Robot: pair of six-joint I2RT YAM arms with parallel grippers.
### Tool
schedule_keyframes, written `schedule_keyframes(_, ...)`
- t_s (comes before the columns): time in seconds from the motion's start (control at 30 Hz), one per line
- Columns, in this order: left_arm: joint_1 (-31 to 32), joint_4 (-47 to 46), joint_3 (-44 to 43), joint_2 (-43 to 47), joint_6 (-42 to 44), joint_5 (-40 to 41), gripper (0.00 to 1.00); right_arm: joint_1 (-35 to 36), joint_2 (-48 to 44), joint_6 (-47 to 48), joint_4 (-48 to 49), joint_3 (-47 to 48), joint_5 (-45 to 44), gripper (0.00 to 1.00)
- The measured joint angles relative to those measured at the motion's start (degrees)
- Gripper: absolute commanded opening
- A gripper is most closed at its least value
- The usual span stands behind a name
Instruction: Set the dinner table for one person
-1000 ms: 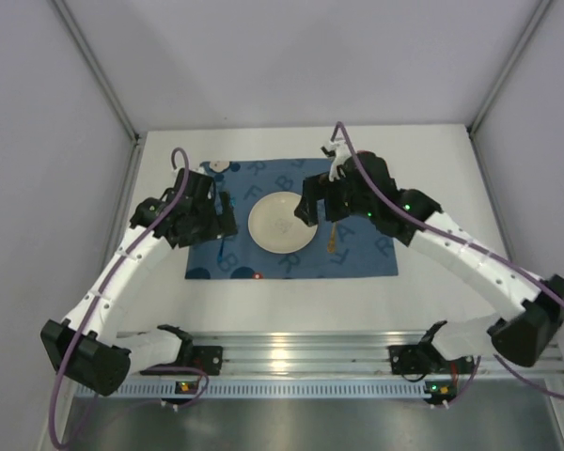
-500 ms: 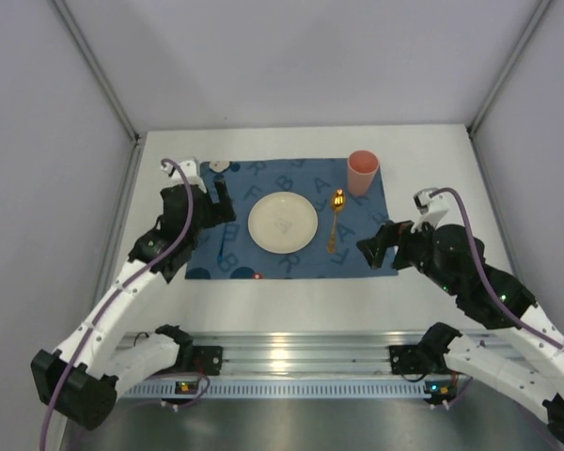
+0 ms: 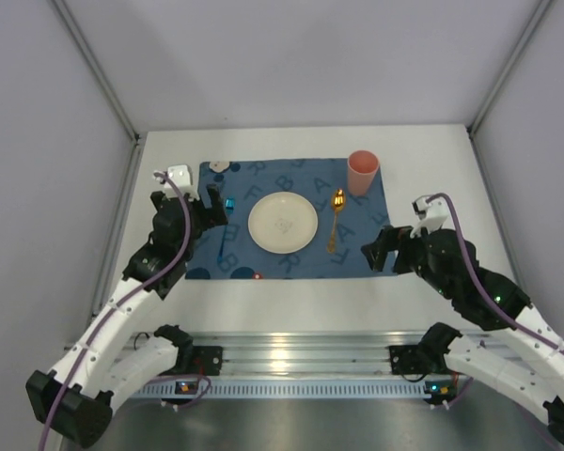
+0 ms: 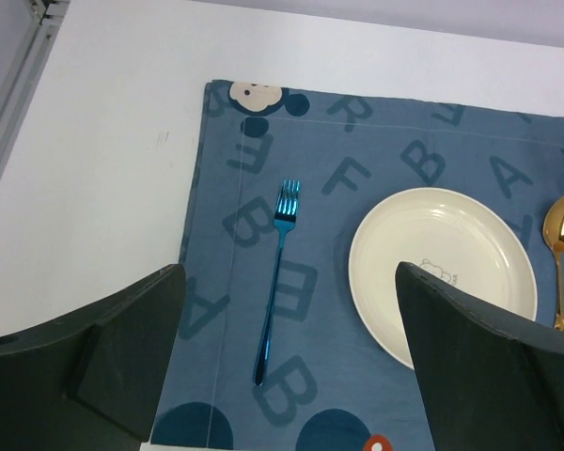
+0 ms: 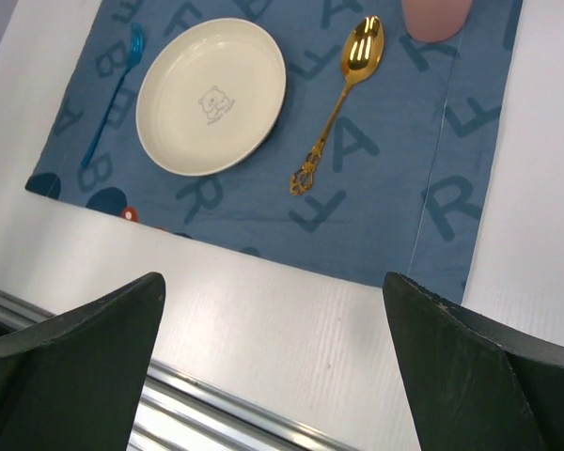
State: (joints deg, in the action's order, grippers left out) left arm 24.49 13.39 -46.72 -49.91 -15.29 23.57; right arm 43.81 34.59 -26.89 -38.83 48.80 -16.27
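We are looking down at the dinner table [image 3: 291, 296], a plain white top that is stretching from the silver rail [image 3: 291, 352] by the arm bases to the far wall. A dark blue placemat [image 3: 357, 252] printed with letters is lying on its middle. A cream plate [image 3: 282, 222] is sitting at the centre of the placemat. A blue fork [image 4: 274, 282] is lying just left of the plate, apart from it, with its tines pointing toward the far edge. A gold spoon [image 3: 335, 222] is lying just right of the plate, bowl toward the far edge. A pink cup [image 3: 363, 172] is standing upright on the far right corner of the placemat, just beyond the spoon's bowl.

The left gripper [image 4: 287, 271] is hovering above the left part of the placemat, near the fork, its fingers spread wide apart and gripping nothing. The right gripper [image 5: 274, 278] is hanging above the near right corner of the placemat, its fingers also standing wide apart with nothing between them.
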Motion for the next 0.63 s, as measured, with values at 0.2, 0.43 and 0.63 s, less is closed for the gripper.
schedule_keyframes(0.2,0.0,1.7,3.2,5.3,0.6,1.0,0.99,0.0,-0.7,-0.1,0.2,-2.3,1.0,1.00)
schedule_keyframes(0.43,0.0,2.3,5.0,8.1,1.5,1.7,0.99,0.0,-0.2,1.0,0.6,-2.4,1.5,1.00)
schedule_keyframes(0.63,0.0,2.2,6.4,8.1,2.1,2.7,0.98,0.0,0.4,2.4,3.1,-2.4,1.5,1.00)
